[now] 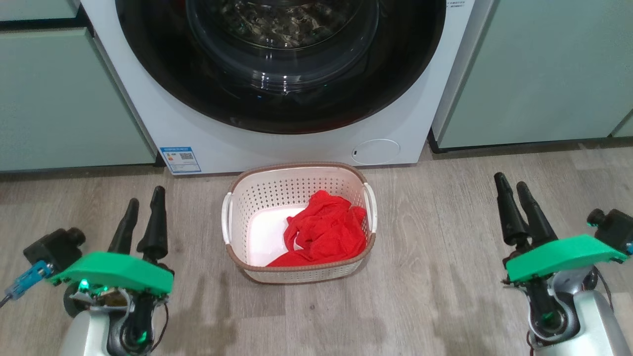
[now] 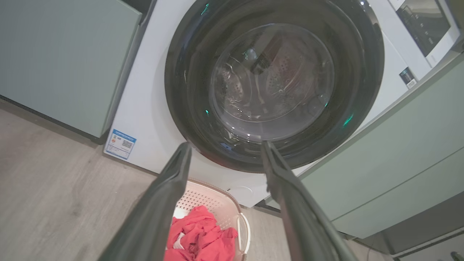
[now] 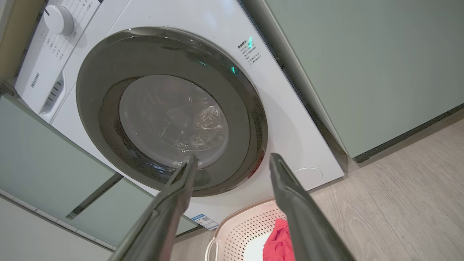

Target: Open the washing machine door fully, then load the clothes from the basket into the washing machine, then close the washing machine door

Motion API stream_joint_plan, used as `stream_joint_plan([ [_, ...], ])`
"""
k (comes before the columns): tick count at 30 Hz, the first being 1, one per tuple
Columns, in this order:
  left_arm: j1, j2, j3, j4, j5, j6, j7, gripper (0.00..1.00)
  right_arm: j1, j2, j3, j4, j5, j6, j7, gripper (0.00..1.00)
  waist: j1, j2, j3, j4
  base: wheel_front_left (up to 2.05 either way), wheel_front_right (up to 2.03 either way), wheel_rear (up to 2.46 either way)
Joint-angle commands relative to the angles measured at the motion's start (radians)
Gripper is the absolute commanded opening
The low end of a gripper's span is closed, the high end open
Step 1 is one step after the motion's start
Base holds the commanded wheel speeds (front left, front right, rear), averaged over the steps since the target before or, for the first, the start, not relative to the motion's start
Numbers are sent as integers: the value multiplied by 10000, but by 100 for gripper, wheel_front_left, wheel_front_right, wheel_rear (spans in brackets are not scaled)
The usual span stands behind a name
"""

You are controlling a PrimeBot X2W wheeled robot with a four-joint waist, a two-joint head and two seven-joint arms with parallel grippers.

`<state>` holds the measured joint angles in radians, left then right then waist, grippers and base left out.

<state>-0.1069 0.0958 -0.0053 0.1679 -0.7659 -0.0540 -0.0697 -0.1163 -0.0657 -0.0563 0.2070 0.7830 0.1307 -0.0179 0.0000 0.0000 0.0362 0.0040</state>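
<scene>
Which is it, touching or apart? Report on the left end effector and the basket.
Apart. The head view shows a strip of bare floor between the left end effector and the basket.

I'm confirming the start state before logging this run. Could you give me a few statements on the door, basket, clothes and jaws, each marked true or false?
1. The washing machine door is shut. True.
2. The basket stands on the floor in front of the washing machine. True.
3. The clothes lie inside the washing machine. False: they lie in the basket.
4. The left jaws are shut on a basket handle. False: both pairs of jaws stand open and empty, one on either side of the basket, apart from it.
</scene>
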Motion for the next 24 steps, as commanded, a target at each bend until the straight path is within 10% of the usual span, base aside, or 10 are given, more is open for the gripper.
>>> stream_joint_plan([
  [1,-624,261,105,-398,364,101,-142,100,-506,-17,124,-287,-356,0,-138,100,0,0,7,-1,0,0,0],
  [24,-911,772,-549,-91,3112,919,-786,100,-679,143,281,-158,-3393,0,-510,100,0,0,87,-19,0,0,0],
])
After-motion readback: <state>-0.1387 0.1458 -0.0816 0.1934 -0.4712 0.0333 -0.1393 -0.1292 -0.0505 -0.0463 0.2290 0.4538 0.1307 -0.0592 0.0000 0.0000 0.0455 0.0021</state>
